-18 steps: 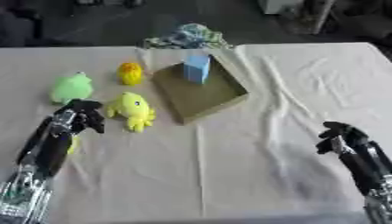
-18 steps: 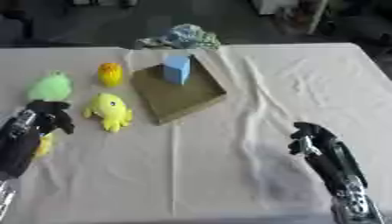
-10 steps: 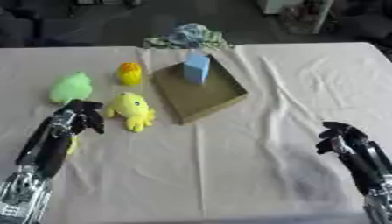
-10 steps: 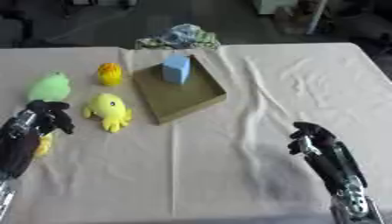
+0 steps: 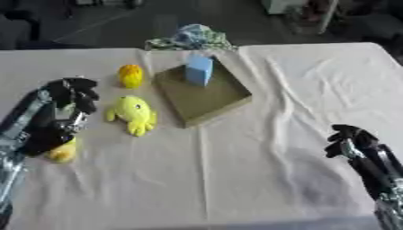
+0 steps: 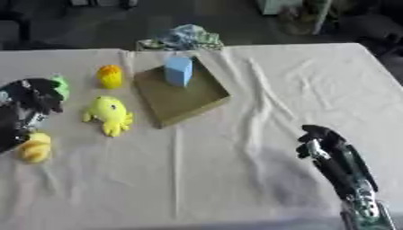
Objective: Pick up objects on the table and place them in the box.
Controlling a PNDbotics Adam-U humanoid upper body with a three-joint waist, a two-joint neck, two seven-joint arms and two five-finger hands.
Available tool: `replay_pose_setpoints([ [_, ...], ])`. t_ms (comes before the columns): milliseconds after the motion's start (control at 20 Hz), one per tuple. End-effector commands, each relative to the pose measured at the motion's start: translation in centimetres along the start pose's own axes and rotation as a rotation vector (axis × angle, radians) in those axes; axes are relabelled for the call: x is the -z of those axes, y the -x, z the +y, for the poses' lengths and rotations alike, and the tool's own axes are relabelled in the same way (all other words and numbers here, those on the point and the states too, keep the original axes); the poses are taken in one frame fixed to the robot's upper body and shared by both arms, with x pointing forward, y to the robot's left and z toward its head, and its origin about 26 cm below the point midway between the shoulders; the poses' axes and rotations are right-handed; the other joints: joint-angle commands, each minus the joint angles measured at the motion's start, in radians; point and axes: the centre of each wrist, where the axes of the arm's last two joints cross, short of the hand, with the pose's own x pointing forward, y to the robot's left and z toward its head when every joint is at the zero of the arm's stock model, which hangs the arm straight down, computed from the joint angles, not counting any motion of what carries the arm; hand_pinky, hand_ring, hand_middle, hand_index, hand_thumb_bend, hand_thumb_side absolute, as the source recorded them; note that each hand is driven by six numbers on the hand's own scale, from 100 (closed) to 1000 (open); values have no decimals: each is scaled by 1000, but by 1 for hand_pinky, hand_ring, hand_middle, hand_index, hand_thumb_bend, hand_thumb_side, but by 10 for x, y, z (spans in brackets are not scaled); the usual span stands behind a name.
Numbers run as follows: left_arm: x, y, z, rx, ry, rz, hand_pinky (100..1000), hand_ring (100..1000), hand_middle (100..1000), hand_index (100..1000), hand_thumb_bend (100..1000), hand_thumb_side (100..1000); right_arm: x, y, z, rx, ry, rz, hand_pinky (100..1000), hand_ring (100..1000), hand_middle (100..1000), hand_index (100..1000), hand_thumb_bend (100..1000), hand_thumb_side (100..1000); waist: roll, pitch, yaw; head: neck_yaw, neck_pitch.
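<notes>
This looks like a robot test room or lab rather than a home. A counter [image 5: 299, 90] draped in a creased white cloth carries a staged set of soft toys, among them a yellow plush [image 5: 134, 114], beside a shallow box [image 5: 201, 96]. Behind it lie a dark bare floor and blurred furniture, too unclear to name.

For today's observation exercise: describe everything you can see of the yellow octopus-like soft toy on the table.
The yellow soft toy looks plush, with a rounded head, a small dark eye and stubby legs splayed toward the near side. It lies flat on the white tablecloth, just left of the box, touching neither it nor the left hand.
</notes>
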Motion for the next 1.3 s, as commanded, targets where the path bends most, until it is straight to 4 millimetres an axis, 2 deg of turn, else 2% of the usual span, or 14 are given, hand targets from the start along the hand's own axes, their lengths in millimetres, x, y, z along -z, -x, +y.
replay_pose_setpoints([
  [50, -3, -1, 48, 325, 282, 24, 760, 707, 731, 837, 100, 276, 4, -7, -8, -37, -20, -22, 509, 532, 556, 752, 100, 509, 24, -19, -7, 3, -3],
  [100, 0, 0, 56, 407, 369, 35, 766, 729, 746, 839, 188, 128, 4, -8, -8, -40, -27, -23, 509, 532, 556, 752, 100, 505, 27, -20, -11, 6, -3],
  [150, 2, 4, 60, 473, 451, 50, 767, 737, 751, 838, 174, 315, 4, -8, -8, -43, -31, -23, 509, 532, 556, 752, 100, 503, 29, -22, -16, 9, -3],
  [350, 3, 41, 53, 588, 667, 132, 770, 751, 760, 836, 322, 358, 4, -7, -9, -49, -36, -20, 509, 532, 556, 752, 100, 503, 30, -24, -28, 11, -3],
  [550, -4, 83, 31, 604, 766, 217, 762, 743, 755, 834, 367, 370, 4, -7, -9, -47, -34, -19, 509, 532, 556, 752, 100, 506, 28, -22, -31, 8, -3],
  [700, -8, 103, 20, 634, 762, 250, 764, 749, 760, 836, 413, 384, 4, -7, -8, -44, -34, -21, 509, 532, 556, 752, 100, 505, 26, -21, -30, 5, -3],
  [1000, -21, 129, 3, 660, 803, 308, 766, 751, 764, 842, 432, 390, 3, -6, -8, -41, -28, -17, 509, 532, 555, 752, 100, 507, 22, -21, -29, 8, -3],
  [1050, -23, 132, 1, 659, 810, 311, 766, 750, 765, 843, 465, 380, 3, -6, -8, -41, -27, -16, 509, 532, 556, 752, 100, 508, 21, -21, -28, 8, -3],
  [1150, -26, 135, -3, 654, 826, 318, 763, 741, 754, 832, 419, 383, 3, -6, -8, -40, -26, -16, 509, 532, 555, 752, 100, 509, 21, -20, -28, 8, -3],
  [1300, -29, 138, -6, 641, 832, 325, 725, 647, 647, 751, 362, 358, 2, -5, -8, -39, -25, -14, 509, 532, 555, 752, 100, 510, 20, -19, -27, 6, -3],
])
